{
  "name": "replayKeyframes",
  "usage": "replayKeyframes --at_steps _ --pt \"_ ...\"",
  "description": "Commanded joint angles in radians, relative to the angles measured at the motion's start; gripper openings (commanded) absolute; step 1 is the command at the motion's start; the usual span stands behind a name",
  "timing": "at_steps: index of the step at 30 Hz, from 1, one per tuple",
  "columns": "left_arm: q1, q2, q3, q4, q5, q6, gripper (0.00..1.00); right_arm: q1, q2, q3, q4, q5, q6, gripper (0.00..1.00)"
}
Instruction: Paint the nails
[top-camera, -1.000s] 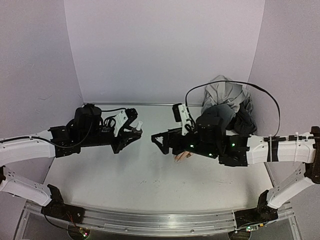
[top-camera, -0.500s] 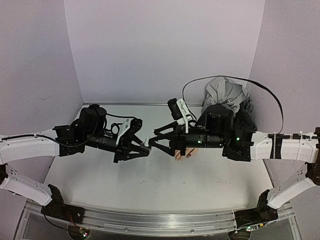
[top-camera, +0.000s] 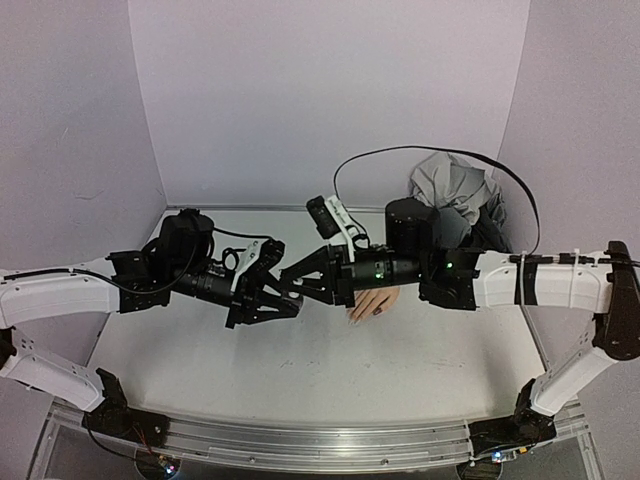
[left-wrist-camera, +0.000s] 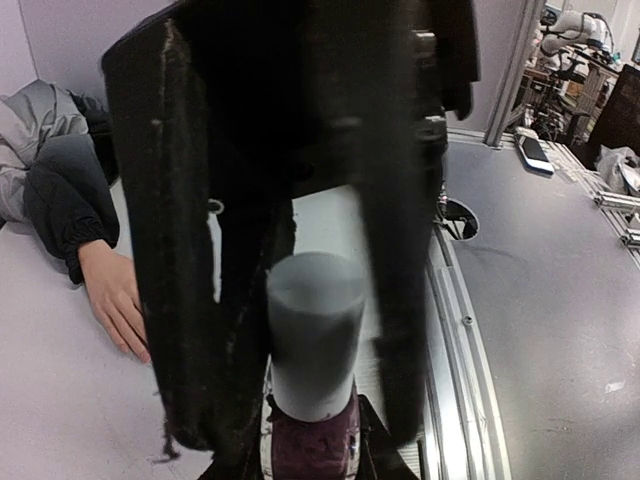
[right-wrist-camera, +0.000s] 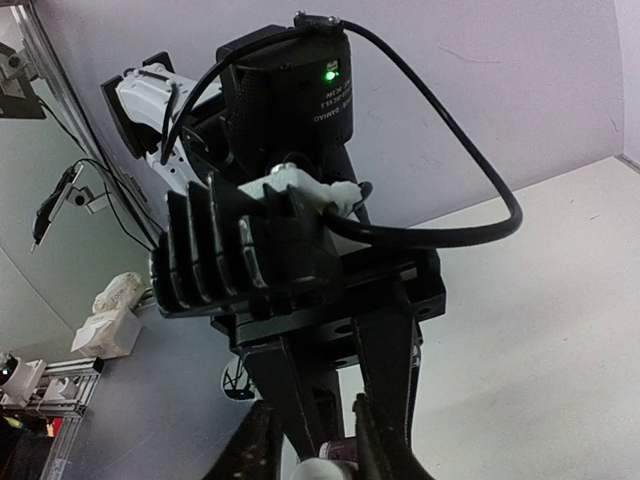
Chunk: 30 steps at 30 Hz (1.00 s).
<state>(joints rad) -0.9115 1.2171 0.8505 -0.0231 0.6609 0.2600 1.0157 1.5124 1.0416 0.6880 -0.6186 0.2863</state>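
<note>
The left arm (top-camera: 70, 295) reaches in from the left side, low over the white surface (top-camera: 300, 370). Its left pincer (top-camera: 285, 303) is closed on a small bottle (left-wrist-camera: 312, 450) with dark maroon inside. The bottle has a pale cap (left-wrist-camera: 315, 340), and the cap sticks out past the fingers.

The right pincer (top-camera: 298, 288) meets it there, tip to tip, near the middle of the surface. In the left wrist view, its two big black fingers (left-wrist-camera: 400, 250) sit one on each side of the cap, very close to it. I cannot tell if they are squeezing the cap or only sitting around it. In the right wrist view, the cap peeks up at the very bottom edge, between two dark fingers.

Just to the right of the two pincers lies the mannequin hand (top-camera: 368, 303). It is peach coloured, lies flat on the surface and is partly under the right arm. The nails (top-camera: 378, 311) are on its fingertips, which point to the near edge. The ones I can see look dark. They are near the bottle, but nothing touches them.

The hand comes out of a dark sleeve (left-wrist-camera: 55, 215). A grey cloth (top-camera: 455, 185) is bunched up in the far right corner. The right arm (top-camera: 545, 285) reaches in from the right side.
</note>
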Motion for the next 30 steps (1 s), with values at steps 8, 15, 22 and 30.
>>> replayKeyframes --at_steps 8,15,22,30 --pt "-0.003 -0.051 0.052 0.055 -0.239 -0.003 0.00 -0.001 0.038 0.060 0.050 -0.010 0.003 0.00" --pt "-0.003 -0.071 0.042 0.057 -0.740 0.002 0.00 0.095 0.193 0.209 -0.262 0.943 0.278 0.00" --pt "0.000 -0.070 0.038 0.058 -0.793 0.006 0.00 0.256 0.477 0.494 -0.390 1.092 0.567 0.00" --pt "0.000 -0.074 0.035 0.058 -0.733 0.009 0.00 0.219 0.326 0.403 -0.307 1.045 0.446 0.03"
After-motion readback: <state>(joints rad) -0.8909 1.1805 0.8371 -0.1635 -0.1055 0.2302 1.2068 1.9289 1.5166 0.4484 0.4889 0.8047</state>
